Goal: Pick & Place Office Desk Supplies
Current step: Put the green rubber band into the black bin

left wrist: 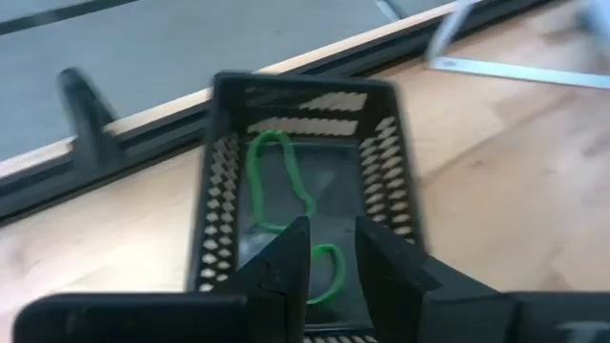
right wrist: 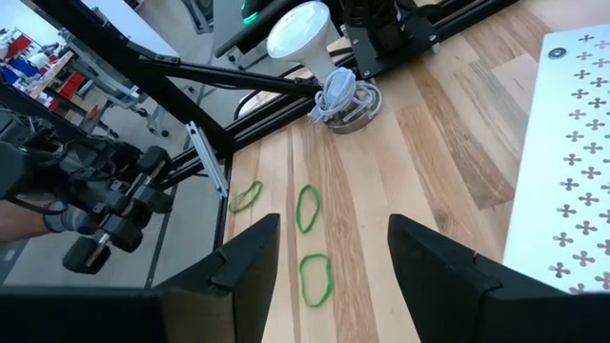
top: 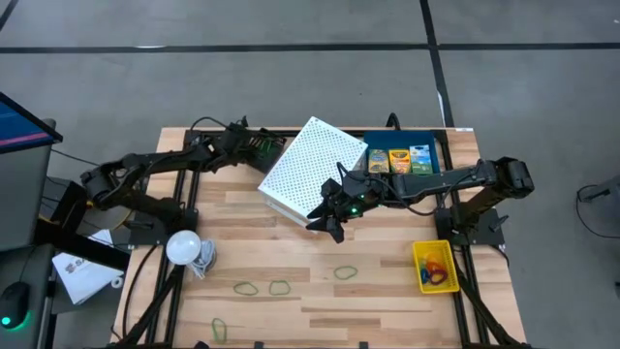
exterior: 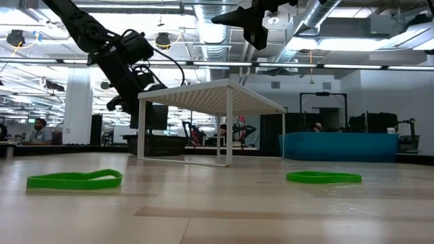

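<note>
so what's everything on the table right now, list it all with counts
green bands: four loose on the wood near the front edge, two more inside the black tray
black tray: one, back left, under the left tool
white perforated shelf: one, centre back
blue tray: one, back right, holding crayon packs
crayon packs: three, yellow-green, side by side
yellow tray: one, right front, small coloured items inside
white bulb: one, left
left tool: part open over the black tray
right tool: open, empty, raised at centre
</note>
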Motion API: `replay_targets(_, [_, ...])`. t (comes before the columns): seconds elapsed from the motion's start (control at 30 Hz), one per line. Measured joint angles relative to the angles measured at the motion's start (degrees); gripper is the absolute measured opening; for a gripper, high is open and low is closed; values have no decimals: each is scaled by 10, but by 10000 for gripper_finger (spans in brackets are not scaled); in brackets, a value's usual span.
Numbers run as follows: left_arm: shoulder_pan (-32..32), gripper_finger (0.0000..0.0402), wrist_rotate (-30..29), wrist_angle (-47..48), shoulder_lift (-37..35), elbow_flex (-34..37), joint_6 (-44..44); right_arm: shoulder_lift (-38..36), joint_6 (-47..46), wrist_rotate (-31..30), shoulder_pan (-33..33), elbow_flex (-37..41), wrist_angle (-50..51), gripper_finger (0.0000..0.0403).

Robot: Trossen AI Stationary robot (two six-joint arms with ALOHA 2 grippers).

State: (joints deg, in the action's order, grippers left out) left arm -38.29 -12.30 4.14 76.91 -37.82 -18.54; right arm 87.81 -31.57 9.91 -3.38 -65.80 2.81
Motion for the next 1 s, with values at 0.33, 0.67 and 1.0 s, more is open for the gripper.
replay_targets(0.33, [2, 59, 68, 43, -112, 0, 43, 0, 0, -1, 0, 0, -3, 193])
replay_targets(0.67, [14, 35, 199, 16, -269, 0, -23, 0, 5, 4, 0, 0, -19, 193])
replay_targets(1.0, [110, 33, 233, -17, -358, 0, -49, 0, -5, 21, -27, 0, 105, 193])
